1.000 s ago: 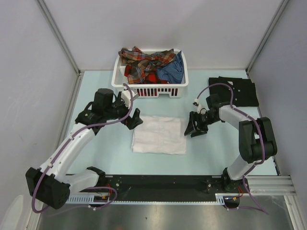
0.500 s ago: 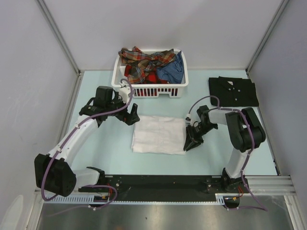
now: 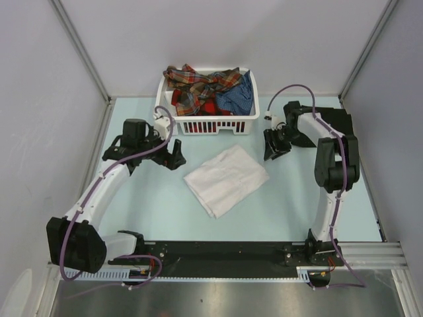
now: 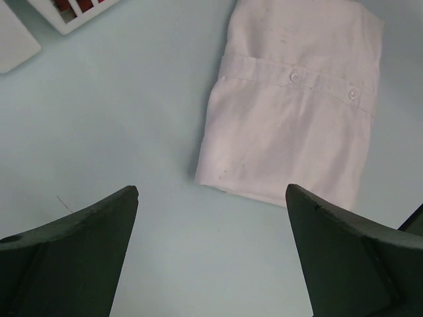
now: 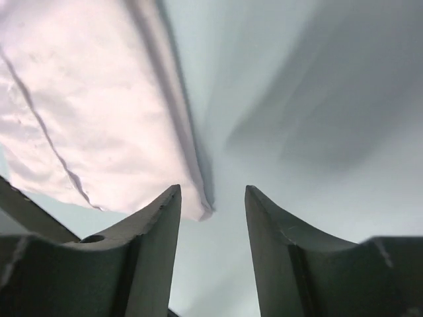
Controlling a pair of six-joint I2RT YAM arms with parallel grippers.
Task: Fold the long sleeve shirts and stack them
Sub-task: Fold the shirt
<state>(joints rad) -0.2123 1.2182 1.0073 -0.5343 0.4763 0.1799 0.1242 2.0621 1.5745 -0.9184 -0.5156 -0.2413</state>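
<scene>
A plain white collared cloth shirt (image 3: 226,179), folded into a compact rectangle with its button placket uppermost, is being observed lying flat and askew at mid-bench, touched by neither arm. The pale blue bench (image 3: 145,198) is being shared with a white slatted plastic basket (image 3: 211,124) at the far side, where crumpled red-brown plaid shirts (image 3: 195,86) and a blue shirt (image 3: 239,96) are being kept heaped, not yet folded. A folded black shirt (image 3: 345,122) is being kept at the far right, judged to be the stack's base. The left claw (image 3: 173,158) is being held spread wide and empty just left of the white shirt, presumably clear of the work. The right claw (image 3: 272,148) is being held part-spread, nothing between its fingers, low by the white shirt's far right corner. Moving the white shirt onto the black one is being judged the step in hand.
</scene>
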